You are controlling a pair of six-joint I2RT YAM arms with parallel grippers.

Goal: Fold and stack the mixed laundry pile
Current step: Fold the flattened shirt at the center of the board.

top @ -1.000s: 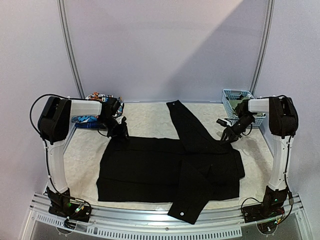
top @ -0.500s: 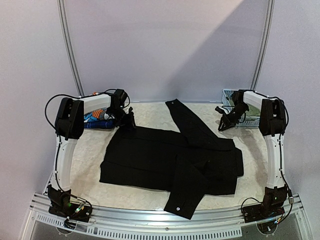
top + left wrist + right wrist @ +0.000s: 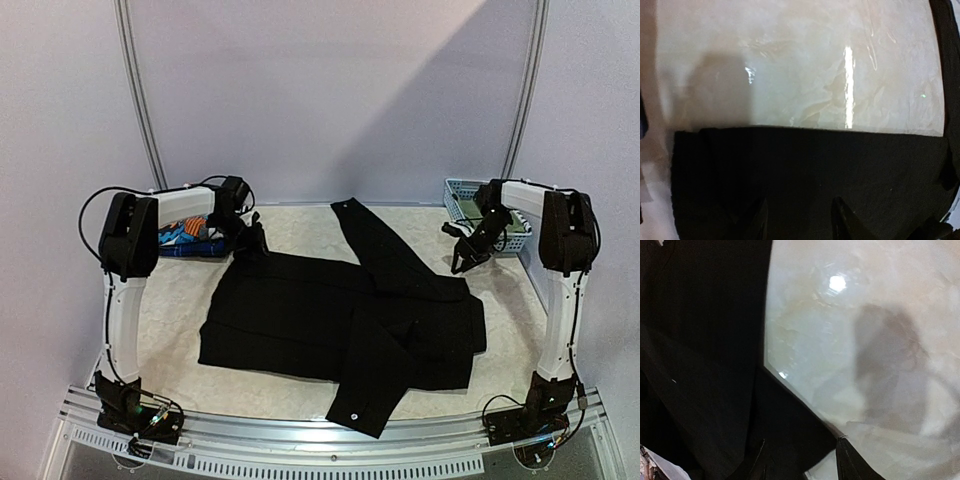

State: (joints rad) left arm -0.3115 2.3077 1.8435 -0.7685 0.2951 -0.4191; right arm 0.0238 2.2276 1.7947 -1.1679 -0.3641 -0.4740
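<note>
The black jacket lies folded flat, one sleeve crossing it diagonally. If a finger snags that loose sleeve, the limp matte cloth could slide askew on the glossy marbled table (image 3: 170, 310). At the jacket's far corners, the left gripper (image 3: 252, 240) and right gripper (image 3: 465, 255) hover, fingers parted and empty.

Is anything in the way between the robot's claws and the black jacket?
Nothing I can see. The left claw hovers at the far left corner of the black jacket, and the right claw hovers at its far right corner. The blue basket sits behind the right claw, out of the way.
</note>
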